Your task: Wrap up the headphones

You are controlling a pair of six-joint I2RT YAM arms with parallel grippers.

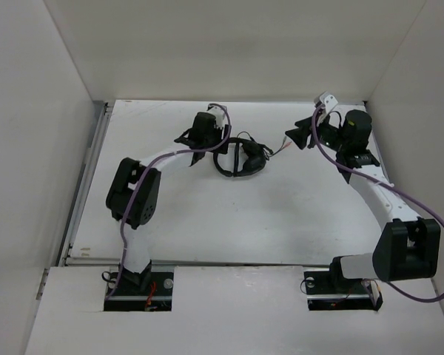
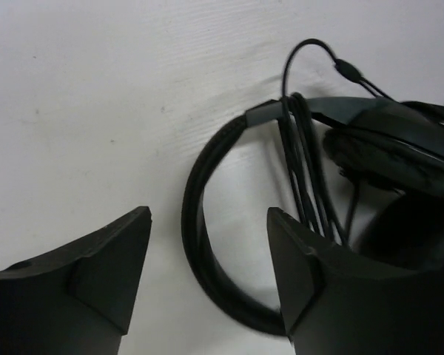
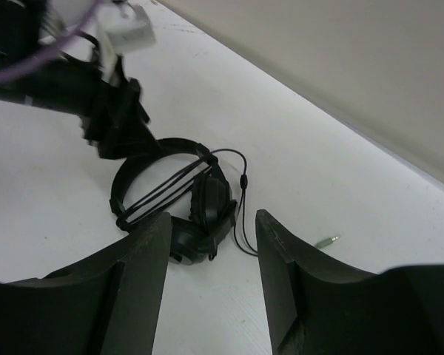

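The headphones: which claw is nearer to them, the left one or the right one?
Left. The left claw is open close over the band of the headphones. The right claw, also open, stands clearly apart on their other side.

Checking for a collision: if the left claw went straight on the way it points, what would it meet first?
Likely the headphones: their band lies right ahead of the left claw, though depth is unclear.

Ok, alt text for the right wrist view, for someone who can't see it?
Black headphones lie on the white table, cable wound across the band, one plug loose to the right. The open right pincer frames them from above, holding nothing.
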